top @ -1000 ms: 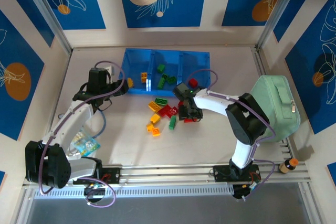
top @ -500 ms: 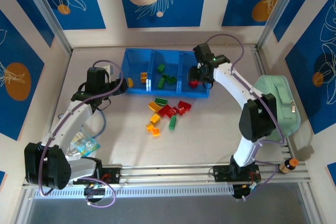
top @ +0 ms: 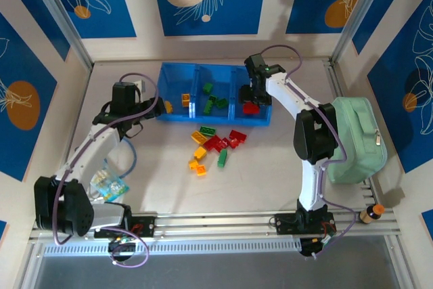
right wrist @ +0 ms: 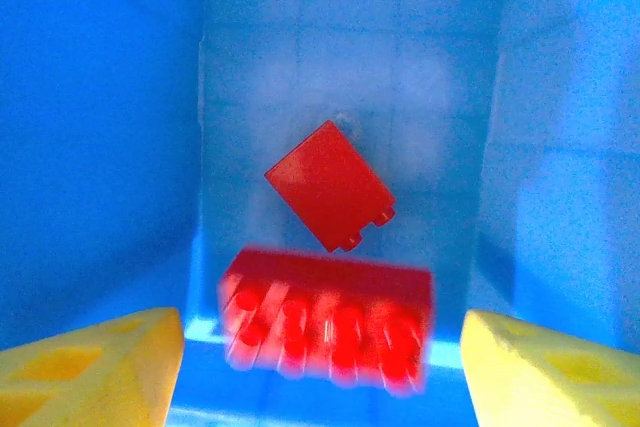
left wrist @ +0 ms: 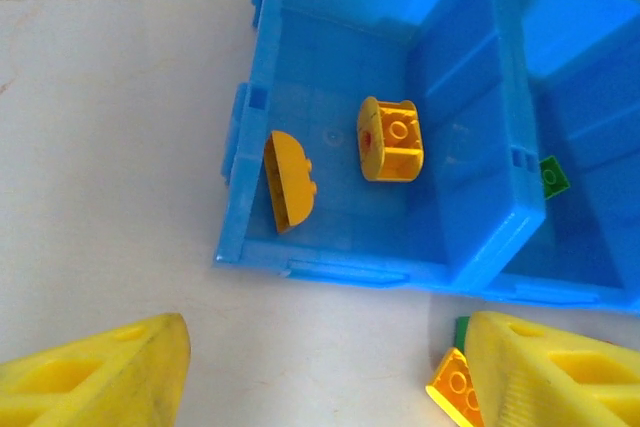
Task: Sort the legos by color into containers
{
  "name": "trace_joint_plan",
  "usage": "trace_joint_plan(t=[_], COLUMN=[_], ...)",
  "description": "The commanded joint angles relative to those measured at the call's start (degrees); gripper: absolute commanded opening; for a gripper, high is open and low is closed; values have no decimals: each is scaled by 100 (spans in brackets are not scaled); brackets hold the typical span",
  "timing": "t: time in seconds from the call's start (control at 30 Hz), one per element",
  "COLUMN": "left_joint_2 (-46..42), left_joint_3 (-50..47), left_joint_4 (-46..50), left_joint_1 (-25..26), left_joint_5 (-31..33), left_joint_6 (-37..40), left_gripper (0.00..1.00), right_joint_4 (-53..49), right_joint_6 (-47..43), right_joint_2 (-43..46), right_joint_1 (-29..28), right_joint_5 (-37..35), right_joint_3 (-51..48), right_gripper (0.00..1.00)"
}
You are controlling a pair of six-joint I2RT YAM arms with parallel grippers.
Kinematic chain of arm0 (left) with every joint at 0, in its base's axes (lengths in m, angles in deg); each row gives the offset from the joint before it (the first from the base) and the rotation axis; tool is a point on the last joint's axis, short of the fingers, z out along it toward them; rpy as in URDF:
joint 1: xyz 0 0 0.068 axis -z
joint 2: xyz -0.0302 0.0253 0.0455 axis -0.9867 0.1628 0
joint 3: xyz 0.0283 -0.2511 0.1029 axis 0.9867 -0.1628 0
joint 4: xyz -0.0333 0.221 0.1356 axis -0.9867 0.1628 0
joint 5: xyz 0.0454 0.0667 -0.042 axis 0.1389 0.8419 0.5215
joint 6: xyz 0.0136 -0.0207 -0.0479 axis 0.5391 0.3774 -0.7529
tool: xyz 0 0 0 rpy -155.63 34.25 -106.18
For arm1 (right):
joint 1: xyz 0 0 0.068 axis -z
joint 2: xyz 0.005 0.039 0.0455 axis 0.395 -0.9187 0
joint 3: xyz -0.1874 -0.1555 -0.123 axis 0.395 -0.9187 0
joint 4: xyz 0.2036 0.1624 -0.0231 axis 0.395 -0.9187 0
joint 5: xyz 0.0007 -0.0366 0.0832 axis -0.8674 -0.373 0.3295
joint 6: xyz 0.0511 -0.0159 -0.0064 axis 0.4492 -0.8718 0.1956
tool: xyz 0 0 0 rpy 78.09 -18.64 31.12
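Just now our right hand [top: 252, 98] crossed the table [top: 270, 167] to the right compartment [right wrist: 330, 57] at its far edge and opened, dropping its red brick [right wrist: 328, 332] in; our left hand [left wrist: 328, 347] hangs open, empty.

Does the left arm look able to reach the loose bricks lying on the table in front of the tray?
Probably yes: the left end effector hangs open beside the tray, the loose bricks lie uncovered nearby, and nothing stands between.
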Motion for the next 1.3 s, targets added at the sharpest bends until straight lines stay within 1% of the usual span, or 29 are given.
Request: trace_joint_plan(t=[0.0, 0.07, 0.13, 0.3, 0.4, 0.57, 0.83, 1.27], left_joint_2=[307, 553, 797, 1456, 1825, 2301, 2312, 1883], left_joint_3=[389, 551, 676, 1046, 1258, 1527, 1239, 664], left_joint_4=[13, -22, -111, -169, -196, -213, -436, -663], left_joint_1=[-161, -268, -351, -372, -372, -372, -199, 190], left_joint_5=[-18, -56, -226, -271, -290, -501, -626, -632], left_joint_6=[31, 5, -28, 15, 85, 69, 14, -183], left_gripper=[75, 75, 75, 75, 75, 75, 75, 75], right_joint_4=[-153, -149, -185, -149, -47, 141, 349, 481], right_joint_6=[-20, -29, -20, 66, 152, 269, 384, 471], right_joint_2=[42, 78, 94, 422, 764, 1318, 1937, 2143], right_joint_1=[-68, -82, -95, -202, -290, -440, -516, -583], right_joint_5=[-64, -100, -124, -217, -245, -242, -246, -213], right_joint_3=[85, 58, 64, -114, -410, -1000, -1621, -1901], right_gripper=[76, 77, 77, 77, 77, 77, 77, 76])
